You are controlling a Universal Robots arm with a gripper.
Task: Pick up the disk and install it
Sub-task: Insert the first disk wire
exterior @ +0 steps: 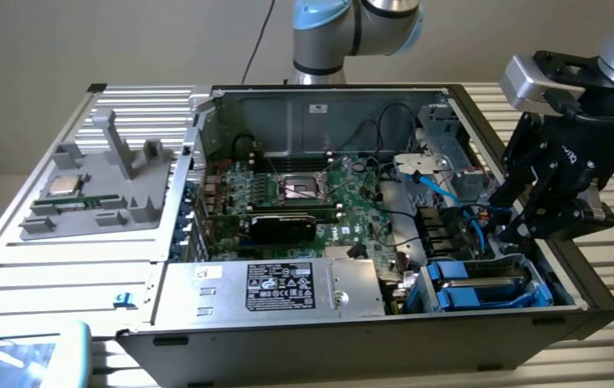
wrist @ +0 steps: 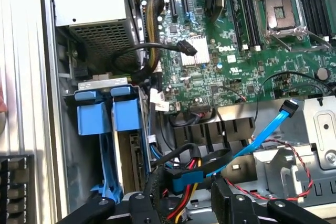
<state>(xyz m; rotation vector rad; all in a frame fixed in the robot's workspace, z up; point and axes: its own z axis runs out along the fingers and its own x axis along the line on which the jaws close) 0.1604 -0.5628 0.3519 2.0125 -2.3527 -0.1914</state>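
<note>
Inside case [exterior: 339,343]: flat blue-plastic-framed disk [exterior: 487,288].

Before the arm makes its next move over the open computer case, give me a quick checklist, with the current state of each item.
1. Fingers spread with nothing held: ok.
2. Silver-grey metal disk in its bright blue plastic carrier sits in the drive cage: ok.
3. That disk pushed fully home and latched: cannot tell.
4. Cables away from the fingers: not ok. The light-blue flat data cable and the black cable bundle run right by the fingertips.
5. Black computer case open, with the drive cage reachable from above: ok.
</note>
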